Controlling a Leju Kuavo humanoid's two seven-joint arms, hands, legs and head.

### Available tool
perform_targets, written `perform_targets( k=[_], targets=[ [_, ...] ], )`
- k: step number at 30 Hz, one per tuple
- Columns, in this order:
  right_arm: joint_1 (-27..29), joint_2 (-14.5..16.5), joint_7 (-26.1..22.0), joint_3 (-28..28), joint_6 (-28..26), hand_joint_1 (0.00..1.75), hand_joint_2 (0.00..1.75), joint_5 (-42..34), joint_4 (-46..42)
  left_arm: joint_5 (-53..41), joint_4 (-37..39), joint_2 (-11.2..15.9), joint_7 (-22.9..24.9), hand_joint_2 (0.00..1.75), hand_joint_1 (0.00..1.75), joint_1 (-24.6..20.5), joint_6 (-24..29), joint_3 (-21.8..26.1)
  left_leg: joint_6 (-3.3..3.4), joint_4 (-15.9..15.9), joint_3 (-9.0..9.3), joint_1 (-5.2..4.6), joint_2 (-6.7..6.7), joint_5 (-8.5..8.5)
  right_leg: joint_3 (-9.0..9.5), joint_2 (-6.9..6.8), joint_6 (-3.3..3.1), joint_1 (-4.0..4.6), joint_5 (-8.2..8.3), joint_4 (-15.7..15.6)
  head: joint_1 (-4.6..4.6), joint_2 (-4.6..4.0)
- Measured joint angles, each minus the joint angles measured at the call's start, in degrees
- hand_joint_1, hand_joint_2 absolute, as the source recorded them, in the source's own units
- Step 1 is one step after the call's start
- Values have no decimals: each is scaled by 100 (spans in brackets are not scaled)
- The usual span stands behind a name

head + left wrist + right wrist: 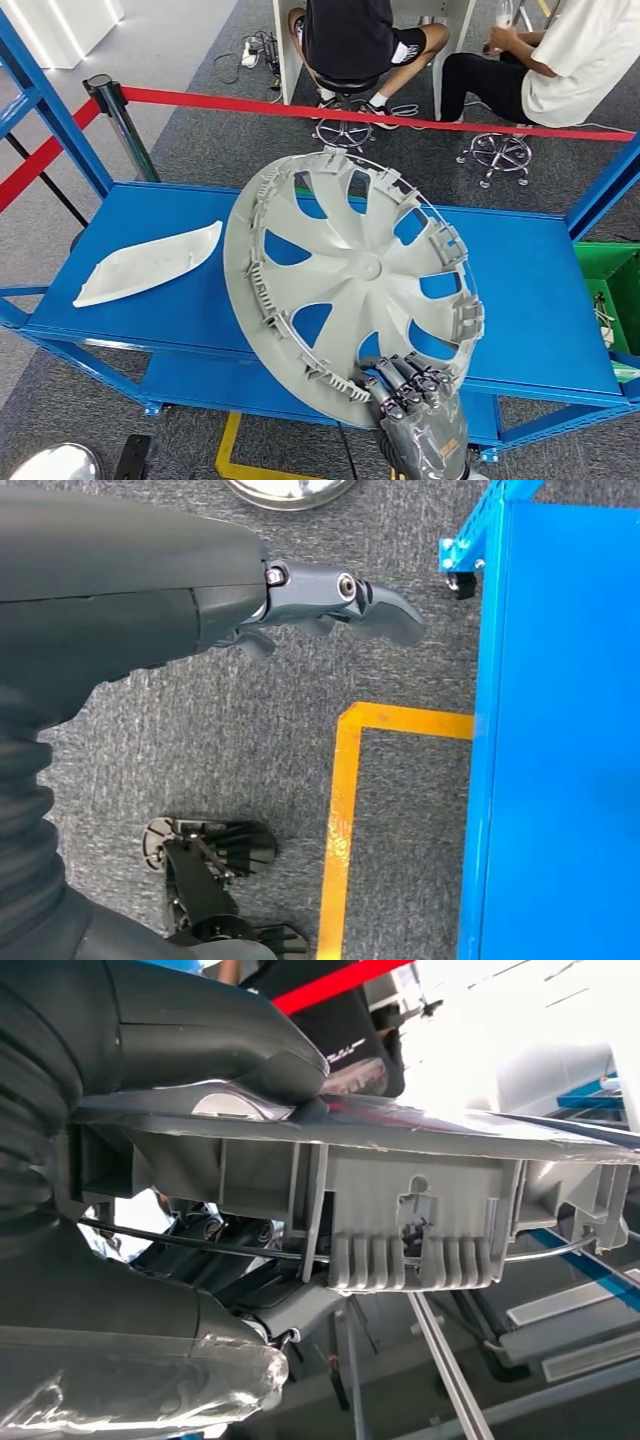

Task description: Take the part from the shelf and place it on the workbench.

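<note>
A large grey wheel cover [355, 275] with blue showing through its cut-outs is held tilted above the blue shelf [521, 290]. My right hand [415, 410] grips its near rim from below, fingers curled over the edge. In the right wrist view the cover's ribbed rim [407, 1210] sits between the thumb and the fingers. My left hand [332, 595] hangs over the grey carpet beside the shelf's corner, holding nothing, its fingers stretched out.
A white curved trim piece [147, 265] lies on the shelf's left part. A red barrier tape [340, 110] on a post [121, 125] runs behind the shelf; two people sit on stools beyond it. A green bin [615, 285] stands at right. Yellow floor marking [340, 810] edges the shelf.
</note>
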Motion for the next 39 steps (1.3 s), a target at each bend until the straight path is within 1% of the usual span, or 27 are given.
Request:
perform_targets(
  k=[3,8,11,12,14,16,17,18,20,21,22,23,24,25,26,27,28,30,31,32,33,34,35,36,37,38,39],
  targets=[
    [64,45,-439,-101,0,175,175,-715,-20,-6,0,-5,18,175,0,0,65,33,3,4,0,-3,0,-2,1,0,3,-5,2,-4,0,0],
    [219,105,-1232,-205,-4,175,175,-2637,-7,-157,0,-27,58,175,0,1,227,67,20,12,-4,-21,-1,-8,1,-1,18,-24,7,-8,-1,0],
    [322,128,-1706,-230,-13,175,175,-3544,-17,-224,0,-34,56,175,0,1,289,68,53,26,-10,-44,0,-12,1,0,49,-49,12,-10,-2,0],
    [351,141,-1988,-264,-15,175,175,-3944,-39,-247,0,-35,56,175,0,1,309,68,69,36,-11,-54,0,-8,0,1,65,-58,20,-12,-2,0],
    [424,163,-2784,-396,33,175,175,-5055,-199,-296,0,-37,56,175,0,-2,343,69,113,48,-25,-71,2,24,-6,10,116,-75,55,-28,-3,0],
    [509,174,-3433,-573,183,175,175,-5929,-484,-326,0,-44,56,175,0,-5,358,69,163,7,-33,-42,39,90,-59,-2,166,-72,12,19,2,0],
    [539,183,-3580,-662,264,175,175,-6073,-615,-338,0,-45,56,175,0,-4,361,69,183,-19,-36,-21,72,117,-133,-21,186,-66,-97,170,13,0],
    [560,194,-3650,-740,328,175,175,-6098,-717,-349,0,-46,56,175,0,-1,361,70,194,-35,-36,-1,114,132,-258,-48,204,-66,-267,446,20,0],
    [606,216,-3683,-861,399,175,175,-6054,-846,-363,0,-39,56,175,0,6,361,74,201,-31,-49,6,201,134,-586,-85,245,-74,-638,1242,31,0],
    [638,223,-3682,-898,419,175,175,-6042,-885,-365,0,-41,56,175,0,8,361,76,200,-27,-52,8,249,134,-703,-95,263,-79,-725,1538,28,0],
    [667,228,-3678,-928,435,175,175,-6035,-914,-369,0,-46,56,175,0,9,361,77,197,-23,-54,11,297,133,-729,-104,276,-83,-705,1639,29,0],
    [690,233,-3680,-950,443,175,175,-6032,-942,-371,0,-54,56,175,0,7,361,78,189,-13,-55,18,343,127,-632,-125,287,-88,-575,1488,29,0],
    [710,233,-3684,-964,443,175,175,-6029,-973,-374,0,-64,56,175,0,3,361,79,170,5,-55,29,386,115,-430,-173,299,-95,-381,1133,28,0],
    [720,234,-3690,-974,442,175,175,-6026,-1001,-376,-1,-64,56,175,0,0,362,80,139,29,-58,30,423,98,-206,-277,315,-85,-262,733,30,0],
    [725,234,-3696,-983,442,175,175,-6018,-1028,-376,-1,-61,56,175,0,-2,363,83,103,58,-71,23,454,79,-21,-370,297,-71,-168,412,38,1],
    [731,236,-3698,-993,442,175,175,-6009,-1051,-379,-1,-57,56,175,0,-5,364,87,71,91,-80,4,480,62,82,-438,254,-63,-153,217,37,1],
    [735,238,-3699,-1005,442,175,175,-6001,-1068,-380,-1,-54,56,175,0,-8,365,95,46,115,-94,-18,505,54,97,-463,194,-51,-189,165,31,1],
    [749,244,-3700,-1030,449,175,175,-5988,-1102,-385,0,-61,56,175,0,-13,366,113,0,147,-117,-34,566,50,27,-361,54,-61,-174,168,13,1],
    [749,246,-3701,-1041,456,175,175,-5983,-1116,-388,0,-65,56,175,0,-15,366,120,-33,184,-143,-28,539,3,-13,-307,4,-63,-154,170,3,1],
    [748,248,-3702,-1051,466,175,175,-5979,-1127,-393,0,-69,56,175,0,-17,367,124,-66,295,-198,-20,469,-111,-55,-256,-44,-67,-124,166,-3,0],
    [747,252,-3705,-1061,477,175,175,-5976,-1134,-399,0,-73,56,175,0,-18,367,127,-93,525,-299,-11,365,-301,-103,-204,-84,-72,-88,161,-12,0],
    [747,255,-3707,-1068,489,175,175,-5974,-1140,-406,0,-76,56,175,0,-19,368,132,-107,871,-448,-5,255,-542,-159,-151,-113,-69,-48,161,-21,0],
    [747,258,-3709,-1073,499,175,175,-5973,-1140,-412,0,-79,56,175,0,-19,368,137,-108,1273,-618,-1,191,-768,-220,-90,-132,-64,-3,162,-24,0],
    [748,261,-3711,-1076,508,175,175,-5972,-1140,-415,0,-79,56,175,0,-18,368,144,-101,1614,-758,-1,162,-917,-283,-25,-140,-59,45,162,-24,0],
    [748,261,-3712,-1078,515,175,175,-5973,-1140,-418,0,-80,56,175,0,-18,367,150,-86,1786,-817,-2,148,-947,-345,45,-141,-53,96,162,-23,0],
    [748,262,-3712,-1079,522,175,175,-5976,-1140,-419,0,-81,56,175,0,-20,367,154,-63,1729,-764,-3,135,-856,-406,119,-134,-49,150,163,-23,0],
    [748,263,-3712,-1080,530,175,175,-5980,-1140,-419,0,-82,56,175,0,-24,367,157,-31,1457,-604,-5,105,-682,-465,194,-124,-47,205,163,-23,0]
  ],
)
